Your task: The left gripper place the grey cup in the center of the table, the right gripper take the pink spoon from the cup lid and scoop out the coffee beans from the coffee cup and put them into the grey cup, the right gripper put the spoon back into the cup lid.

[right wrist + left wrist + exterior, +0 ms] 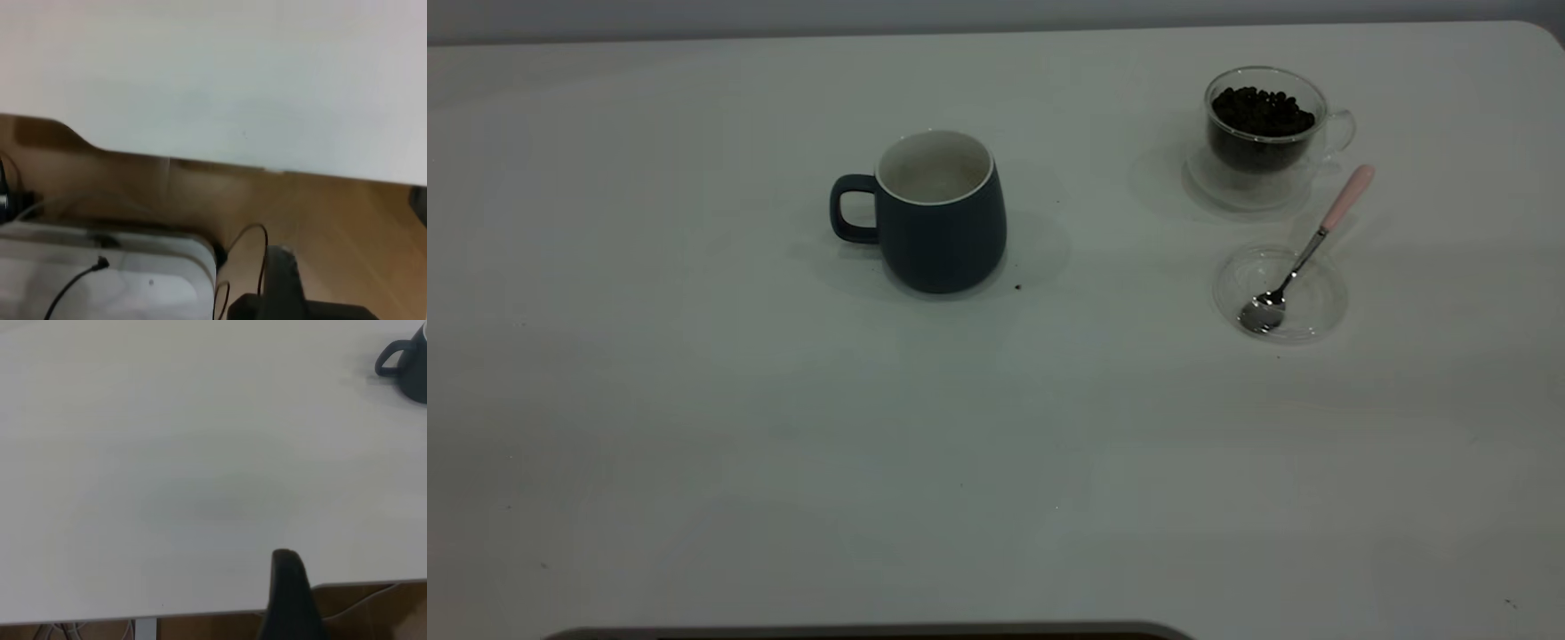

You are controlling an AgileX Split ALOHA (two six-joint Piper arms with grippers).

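The grey cup (940,213) stands upright and empty near the middle of the table (694,400), handle to the left. It also shows far off in the left wrist view (408,361). The coffee cup (1263,133) holds coffee beans (1261,111) at the back right. In front of it lies the cup lid (1279,293) with the pink spoon (1303,253), bowl in the lid and pink handle resting over its rim. Neither gripper shows in the exterior view. My left gripper (288,597) hangs at the table's edge, far from the cup. My right gripper (283,283) is off the table, over the wooden floor.
A few dark specks lie on the table, one (1018,287) just right of the grey cup. In the right wrist view a white box (100,273) with black cables sits below the table's edge (200,163).
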